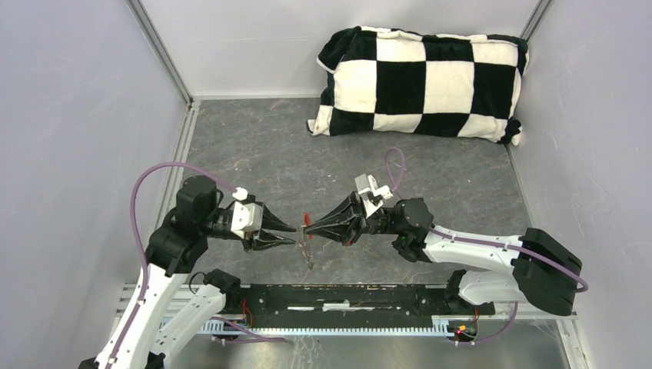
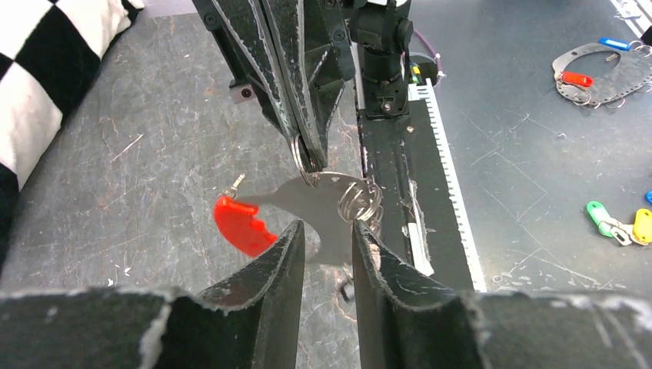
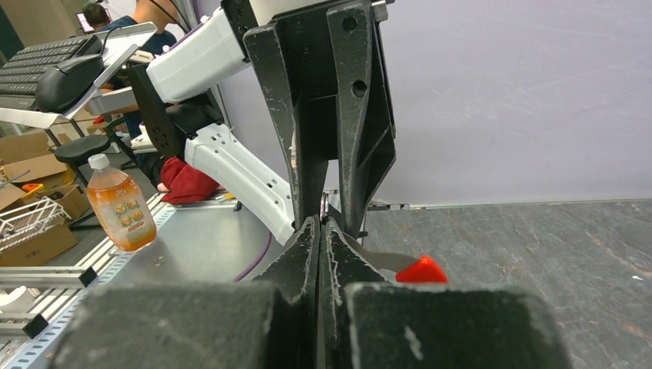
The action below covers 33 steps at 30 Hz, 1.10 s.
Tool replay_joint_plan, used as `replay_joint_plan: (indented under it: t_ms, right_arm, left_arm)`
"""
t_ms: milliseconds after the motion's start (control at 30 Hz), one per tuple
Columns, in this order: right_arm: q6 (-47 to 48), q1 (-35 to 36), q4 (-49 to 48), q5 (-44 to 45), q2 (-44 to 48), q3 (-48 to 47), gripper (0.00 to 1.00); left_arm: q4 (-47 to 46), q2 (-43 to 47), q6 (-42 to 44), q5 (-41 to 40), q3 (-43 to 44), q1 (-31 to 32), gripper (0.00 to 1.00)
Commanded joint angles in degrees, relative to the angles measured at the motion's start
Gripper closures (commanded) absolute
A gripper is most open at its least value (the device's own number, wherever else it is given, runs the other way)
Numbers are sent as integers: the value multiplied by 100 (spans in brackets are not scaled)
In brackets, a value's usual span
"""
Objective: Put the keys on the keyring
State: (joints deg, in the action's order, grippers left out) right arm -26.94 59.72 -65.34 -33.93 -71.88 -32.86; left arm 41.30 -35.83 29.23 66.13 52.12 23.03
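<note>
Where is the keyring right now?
In the top view, the keyring hangs centre-frame, pinched by the right gripper, just in front of the left gripper.

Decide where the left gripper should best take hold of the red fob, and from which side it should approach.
Probably the free end of the fob, pinched across its flat faces, coming from the left arm's side. The right gripper is shut on a ring at the other end, so that end is taken; the left gripper, open, faces it from there.

Silver keyring (image 2: 357,201) w/ red fob (image 2: 240,224) hangs midair.
</note>
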Motion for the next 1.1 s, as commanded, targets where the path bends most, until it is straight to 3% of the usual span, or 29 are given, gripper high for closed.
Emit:
replay_joint_plan:
  t_ms: [0,233,567,1067]
  right_arm:
    - [118,-27,-163,128,194,-16,99]
    - [74,-26,-185,-62,59,-133,100]
    - [53,-25,-272,-47,8,-158,99]
    - [-192,-22,-653,-105,-213,-265,99]
  left_arm:
    - [14,-72,89,48,193,27,63]
    - [-1085,-8,-1048,-86,-37,30,56]
    - [-1106,-40,-1183,207,-60,33,57]
    - [-1001,-187,-1146,361,-103,31,76]
